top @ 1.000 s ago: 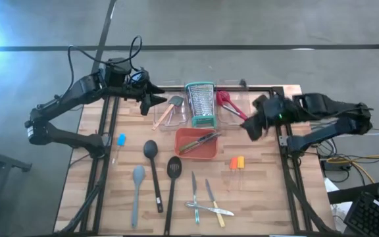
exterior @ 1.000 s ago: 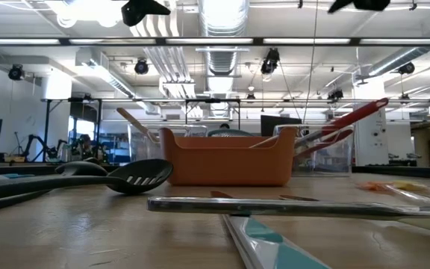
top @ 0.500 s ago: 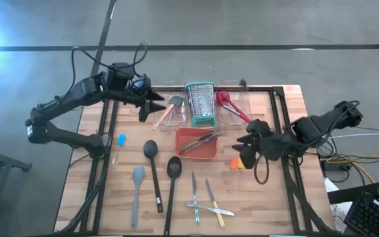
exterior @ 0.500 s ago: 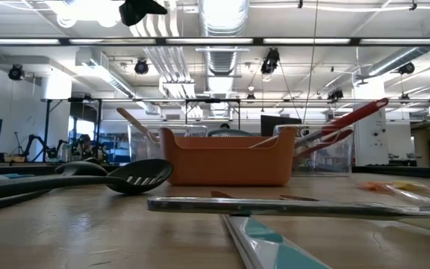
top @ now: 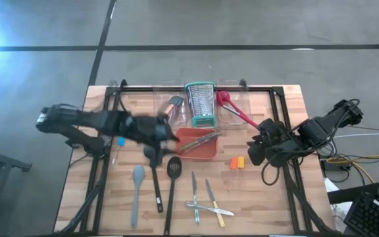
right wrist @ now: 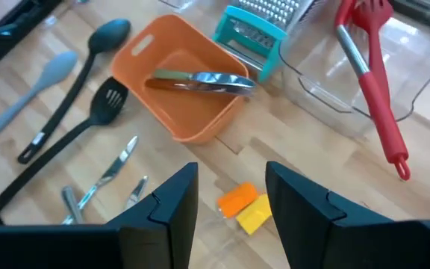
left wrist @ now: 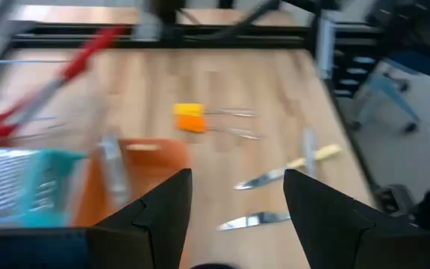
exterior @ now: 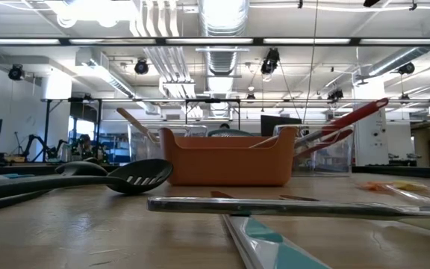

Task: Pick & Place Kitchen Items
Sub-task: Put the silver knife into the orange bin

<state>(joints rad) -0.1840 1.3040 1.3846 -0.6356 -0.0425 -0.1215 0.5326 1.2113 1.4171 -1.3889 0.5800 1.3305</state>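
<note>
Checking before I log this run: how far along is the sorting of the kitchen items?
Early. Done: a metal utensil lies in the orange tray, a red spoon in a clear bin. In hand: nothing; both end effectors, left and right, are open and empty. Left: black spoons, grey spoon, knives and orange-handled tools on the table.

We find no lettering, label, brand mark, number or sign that we can read in any view. The utensils, the orange plastic tray (right wrist: 187, 96), the clear bins and the wooden desk (top: 262, 191) carry no legible print, and nothing in the room behind the desk can be read either.
</note>
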